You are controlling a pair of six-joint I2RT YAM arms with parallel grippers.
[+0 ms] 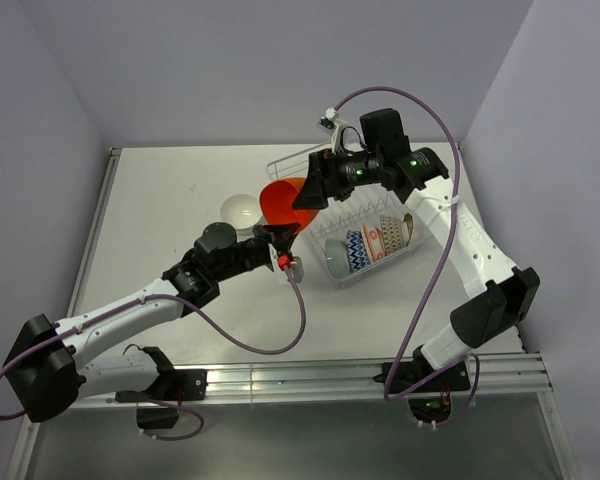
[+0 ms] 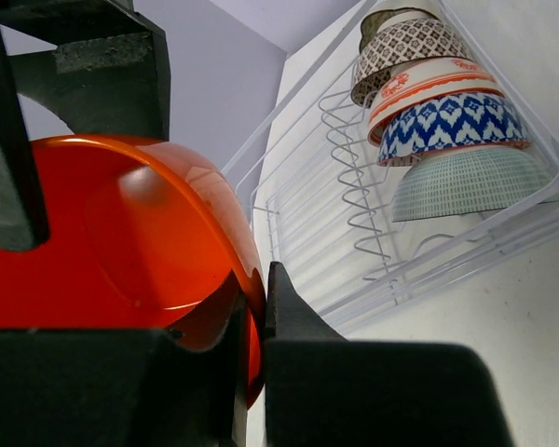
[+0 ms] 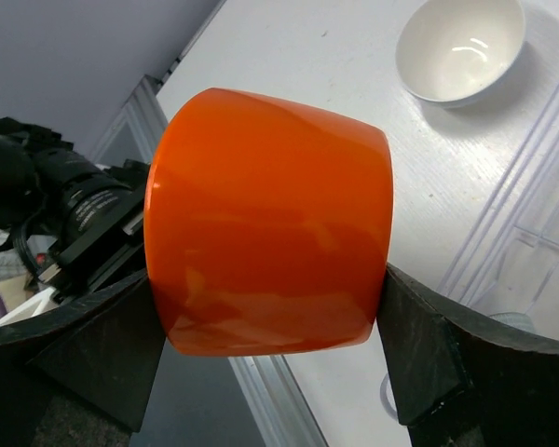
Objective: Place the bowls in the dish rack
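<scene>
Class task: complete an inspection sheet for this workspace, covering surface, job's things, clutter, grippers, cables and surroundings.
Surface: white table.
Job's things: orange bowl held off the table between both arms; white bowl upright on the table; dish rack holding five bowls on edge in a row.
Clutter: nothing seen.
Grippers: left gripper has its fingers pinching the orange bowl's rim; right gripper has its fingers open around the bowl's sides.
Cables: purple cables loop loose beside each arm.
Surroundings: plain lilac-grey walls; metal rail at the near edge.

Orange bowl point(image 3: 270, 205) between both fingers point(image 3: 429, 349) of right tool point(image 3: 268, 279), white bowl point(image 3: 461, 47) upright on table point(image 3: 307, 56)
</scene>
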